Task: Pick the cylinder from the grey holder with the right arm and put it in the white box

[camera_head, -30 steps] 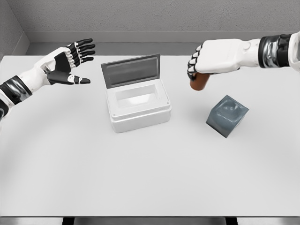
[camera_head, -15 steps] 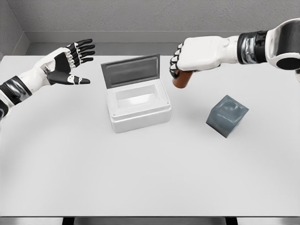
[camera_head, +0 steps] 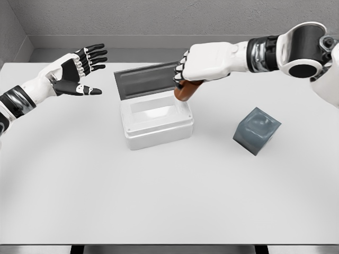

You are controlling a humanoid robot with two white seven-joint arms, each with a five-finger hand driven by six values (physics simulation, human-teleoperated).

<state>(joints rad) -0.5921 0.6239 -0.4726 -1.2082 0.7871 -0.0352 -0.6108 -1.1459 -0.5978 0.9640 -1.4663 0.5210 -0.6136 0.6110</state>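
1. I see the right robot hand (camera_head: pixel 204 66) gripping the brown cylinder (camera_head: pixel 185 91), tilted over the white box's (camera_head: pixel 157 124) right rim, ready for lowering.
2. The upright lid (camera_head: pixel 145 78) crowds the approach behind.
3. The grey holder (camera_head: pixel 256 130) sits empty on the worktop (camera_head: pixel 169 196).
4. The left robot hand (camera_head: pixel 77 71) hovers open, well apart.

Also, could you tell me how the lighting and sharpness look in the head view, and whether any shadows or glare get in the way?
Head view: flat, even light with no glare on the table; only faint, soft shadows beside the white box and grey holder; mild softness at edges, yet the right hand and the brown cylinder it grips stay readable; the left hand is equally clear.
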